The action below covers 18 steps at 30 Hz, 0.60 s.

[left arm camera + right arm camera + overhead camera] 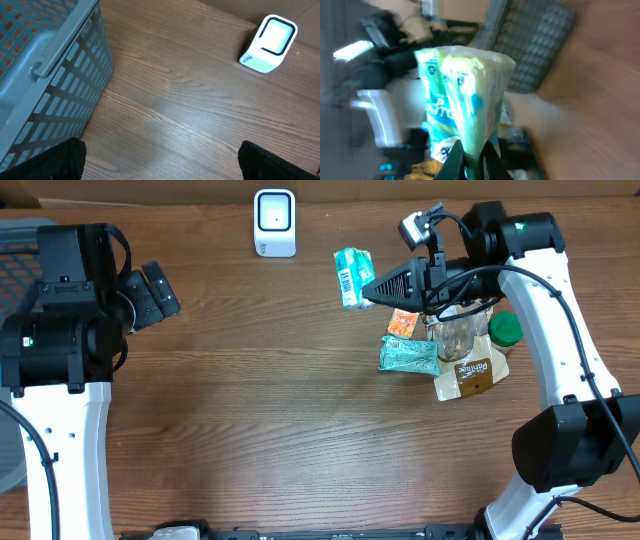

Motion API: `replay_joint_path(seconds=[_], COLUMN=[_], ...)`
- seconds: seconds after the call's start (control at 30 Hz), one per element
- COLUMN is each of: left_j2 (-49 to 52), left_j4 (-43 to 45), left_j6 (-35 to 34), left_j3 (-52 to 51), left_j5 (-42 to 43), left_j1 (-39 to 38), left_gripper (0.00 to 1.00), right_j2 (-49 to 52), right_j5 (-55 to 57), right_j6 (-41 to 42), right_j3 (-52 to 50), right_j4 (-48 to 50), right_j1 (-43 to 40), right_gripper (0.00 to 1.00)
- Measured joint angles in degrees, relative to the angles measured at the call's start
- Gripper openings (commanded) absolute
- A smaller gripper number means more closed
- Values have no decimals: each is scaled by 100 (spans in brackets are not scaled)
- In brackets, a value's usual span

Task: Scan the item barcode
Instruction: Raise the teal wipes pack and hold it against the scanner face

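Right arm: stretched across the table (250,400) toward 9 o'clock, forearm level.
Right gripper (368,288): jaws are clamped on the packet's edge.
Packet (352,277): crinkled glossy film, green and white, barcode seen from above; held at 4 o'clock of the scanner, apart from it.
Scanner (275,222): smooth white plastic, rounded, upright.
Left gripper (163,288): jaws are spread wide, nothing gripped.
Basket (45,65): grey plastic lattice, beside the left gripper.
Table: brown wood grain.

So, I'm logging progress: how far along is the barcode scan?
Done: the right gripper has a packet pinched, clear of the pile. In hand: held aloft, barcode showing from above. Left: present it to the white scanner, which it hasn't reached.
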Motion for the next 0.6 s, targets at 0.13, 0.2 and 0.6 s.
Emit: replay_joint_path(seconds=[0.13,0.2,0.6], left_j2=[0,0,0], left_j4=[-2,2,0], left_j6=[2,2,0], left_j3=[0,-2,0], left_j5=[2,0,0], left_j1=[0,0,0], left_gripper=[99,99,100], right_j2=[0,0,385], right_j5=[1593,2249,6279], right_j6=[1449,2004,3799], right_j3=[2,2,2035], right_j4=[1364,1718,1987], right_j1=[297,531,1711], right_gripper=[4,4,4])
